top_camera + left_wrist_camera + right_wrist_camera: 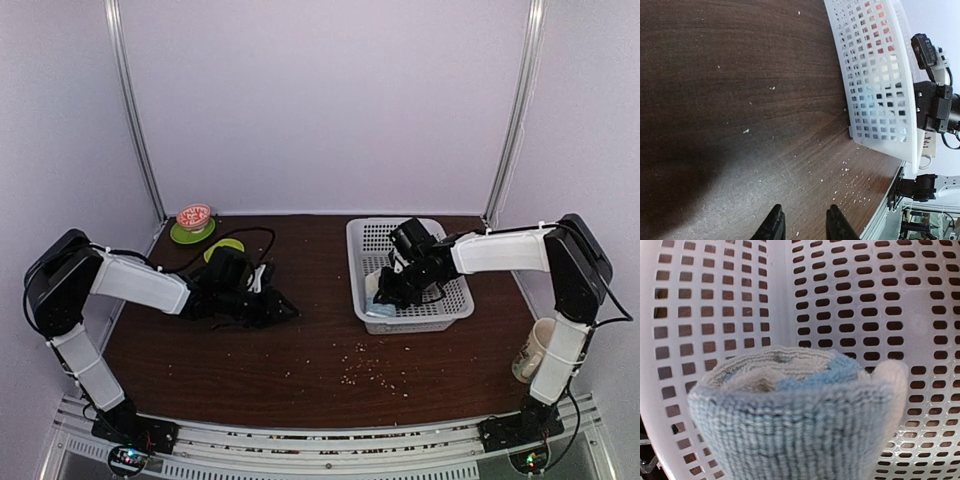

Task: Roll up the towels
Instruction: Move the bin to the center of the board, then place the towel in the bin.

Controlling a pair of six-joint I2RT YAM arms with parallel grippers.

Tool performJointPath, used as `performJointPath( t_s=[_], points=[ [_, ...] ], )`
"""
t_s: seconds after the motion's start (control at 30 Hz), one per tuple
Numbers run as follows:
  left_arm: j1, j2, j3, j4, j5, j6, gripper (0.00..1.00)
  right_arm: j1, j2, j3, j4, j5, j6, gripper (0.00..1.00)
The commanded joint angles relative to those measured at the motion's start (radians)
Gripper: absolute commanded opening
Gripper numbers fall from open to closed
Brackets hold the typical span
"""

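Dark crumb-strewn table [320, 350] carries one white basket [455, 300], one green saucer [178, 236]; one rolled light-blue towel [790, 410] sits in the basket, hiding the right claw [392, 283], grip untellable; left claw [805, 227] apart, empty.

Colours and patterns: table lot
Towel [790, 415]: light blue, pale grey-white bands. Basket [415, 324]: white, slotted grid. Table [300, 350]: dark brown wood grain, pale specks. Saucer [183, 237], 10 o'clock: lime green; bowl [193, 215]: red and white.

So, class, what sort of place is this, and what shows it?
Probably a robot test cell: pale walls with metal posts, left arm and right arm bolted at the table's near edge, a white basket.
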Motion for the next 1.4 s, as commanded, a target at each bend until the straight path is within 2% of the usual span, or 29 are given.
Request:
performJointPath(
  t_s=[0.0,0.2,0.57,0.77,1.07,1.13,1.27,1.37],
  points=[
    [0.007,-0.042,-0.027,0.044,0.007,-0.004,0.30,-0.010,-0.104,0.040,-0.035,0.044,-0.004,0.09],
    [0.007,-0.049,-0.033,0.043,-0.001,-0.007,0.30,-0.071,-0.045,0.274,-0.210,0.166,-0.141,0.08],
    [0.007,-0.022,-0.032,0.039,-0.013,-0.008,0.30,-0.132,0.277,0.605,-0.342,0.126,-0.277,0.08],
    [0.006,0.004,-0.018,0.037,-0.011,-0.007,0.30,-0.142,0.404,0.767,-0.446,0.176,-0.312,0.09],
    [0.007,0.043,0.003,0.038,0.005,-0.004,0.29,-0.165,0.475,0.815,-0.520,0.260,-0.323,0.10],
    [0.007,0.051,0.008,0.037,0.007,-0.004,0.30,-0.170,0.481,0.814,-0.523,0.254,-0.328,0.15],
    [0.007,0.064,0.014,0.041,0.012,-0.007,0.29,-0.172,0.486,0.822,-0.523,0.237,-0.341,0.39],
    [0.007,0.066,0.014,0.048,0.014,-0.009,0.29,-0.173,0.484,0.840,-0.533,0.245,-0.340,0.49]
  ],
)
